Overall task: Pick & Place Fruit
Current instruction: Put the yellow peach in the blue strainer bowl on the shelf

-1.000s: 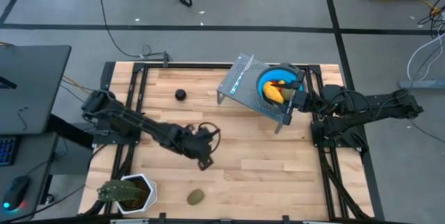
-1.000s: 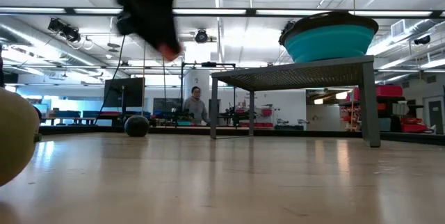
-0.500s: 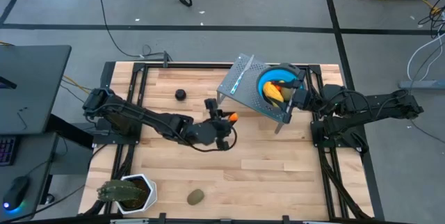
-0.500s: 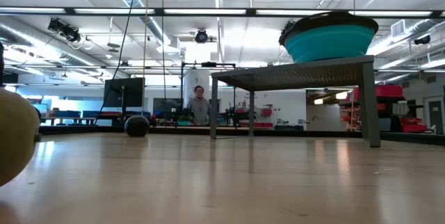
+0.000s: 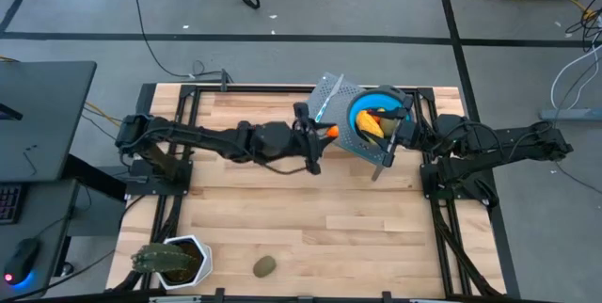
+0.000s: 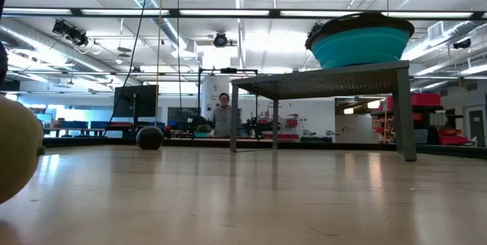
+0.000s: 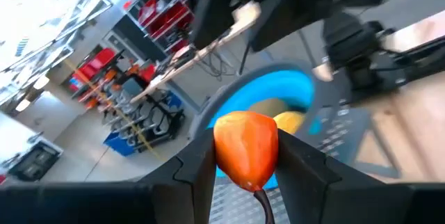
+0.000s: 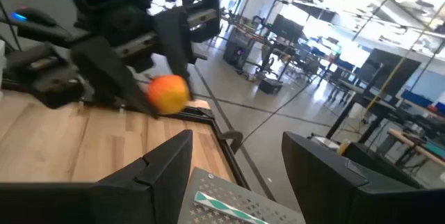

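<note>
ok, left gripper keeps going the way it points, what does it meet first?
Probably the blue bowl on the raised metal stand. The left gripper, shut on the orange fruit, points at it; it looks slightly higher, so depth is unclear.

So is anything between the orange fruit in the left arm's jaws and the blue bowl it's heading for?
Nothing visible blocks it. The left gripper holds the orange fruit above the grey perforated stand, beside the blue bowl, which is open on top and already holds yellow fruit. The right gripper waits at the bowl's far side.
</note>
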Available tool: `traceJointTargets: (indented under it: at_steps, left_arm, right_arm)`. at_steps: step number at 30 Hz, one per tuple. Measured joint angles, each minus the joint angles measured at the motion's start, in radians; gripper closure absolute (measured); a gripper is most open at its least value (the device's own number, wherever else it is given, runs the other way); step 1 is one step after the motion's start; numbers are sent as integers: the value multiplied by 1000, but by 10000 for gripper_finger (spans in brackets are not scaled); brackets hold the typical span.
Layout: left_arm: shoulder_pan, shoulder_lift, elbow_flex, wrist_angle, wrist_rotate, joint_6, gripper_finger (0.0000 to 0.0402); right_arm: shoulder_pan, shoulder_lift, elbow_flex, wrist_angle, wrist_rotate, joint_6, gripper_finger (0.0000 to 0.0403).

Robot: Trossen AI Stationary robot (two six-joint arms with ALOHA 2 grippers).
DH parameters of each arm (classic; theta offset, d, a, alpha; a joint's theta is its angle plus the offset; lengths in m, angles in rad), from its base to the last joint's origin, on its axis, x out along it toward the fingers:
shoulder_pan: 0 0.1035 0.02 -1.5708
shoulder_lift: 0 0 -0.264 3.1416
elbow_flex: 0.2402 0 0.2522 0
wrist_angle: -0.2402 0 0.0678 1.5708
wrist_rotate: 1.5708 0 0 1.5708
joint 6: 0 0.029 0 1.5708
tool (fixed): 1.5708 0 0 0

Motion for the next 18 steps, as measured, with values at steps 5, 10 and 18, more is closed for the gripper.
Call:
traceJointTargets:
  at_steps: [5, 10, 18]
  left_arm:
    - [13, 0, 0, 1, 5, 116, 264]
    - [7, 0, 0, 18, 16, 324, 264]
    - [-27, 0, -1, 106, 15, 673, 264]
  right_arm:
    - [-1, 1, 0, 1, -84, 42, 170]
    - [-29, 23, 0, 65, -221, 119, 168]
    - [-111, 133, 0, 204, -294, 228, 154]
